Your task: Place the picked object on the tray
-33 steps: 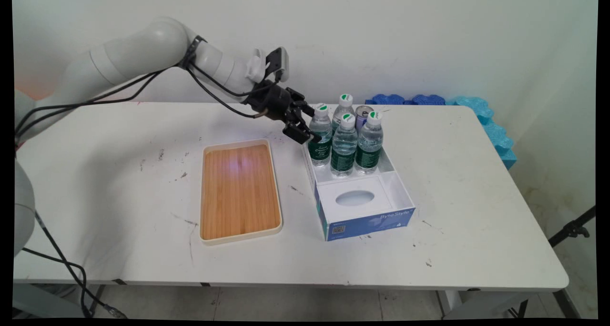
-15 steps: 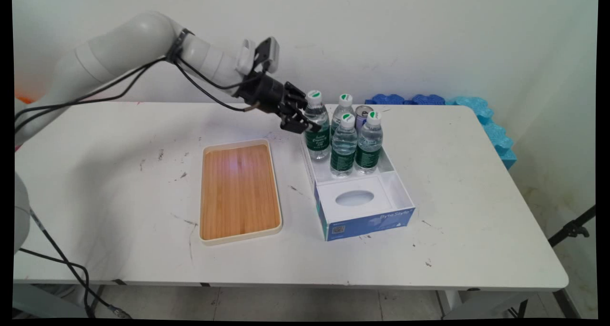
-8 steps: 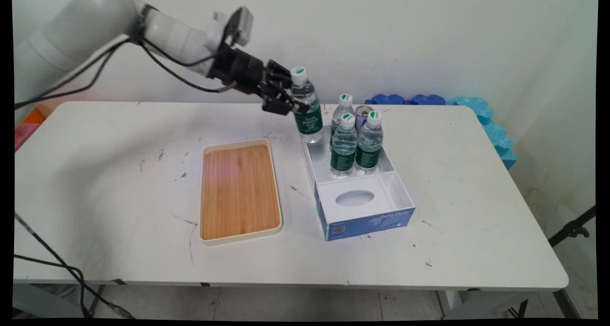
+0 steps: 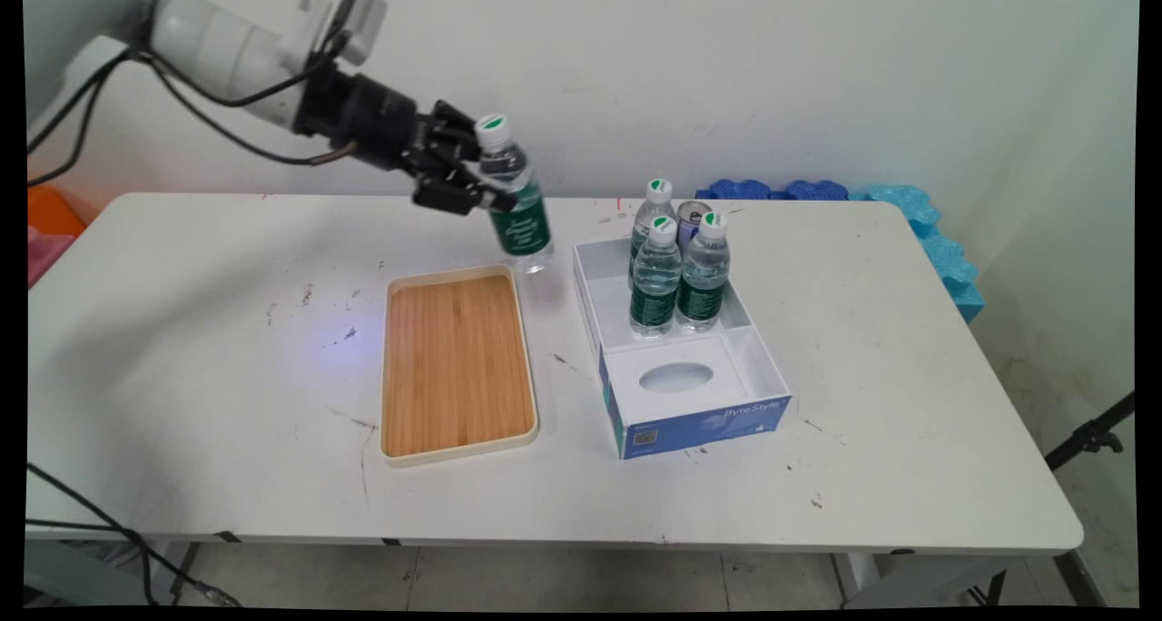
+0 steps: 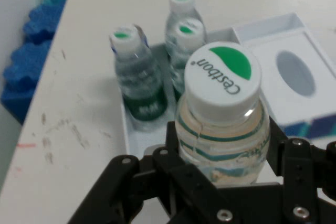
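Note:
My gripper (image 4: 486,190) is shut on a small water bottle (image 4: 514,199) with a green label and a white cap, holding it tilted in the air above the table, over the far right corner of the wooden tray (image 4: 457,365). The hand view shows the same water bottle (image 5: 223,114) clamped between the fingers (image 5: 173,150), its cap close to the camera. To the right, three more bottles (image 4: 655,276) and a can (image 4: 693,218) stand in the far part of the white and blue box (image 4: 690,394). Those bottles (image 5: 137,74) also show in the hand view, beyond the gripper (image 5: 223,150).
The box's near part has a white insert with an oval hole (image 4: 675,378). Blue foam blocks (image 4: 908,212) lie along the table's far right edge by the wall. Black cables (image 4: 227,103) hang from the arm at the upper left.
The gripper closed on the leftmost bottle in the box, lifted it out and carried it up and to the left, toward the tray. The other bottles and the can stayed put.

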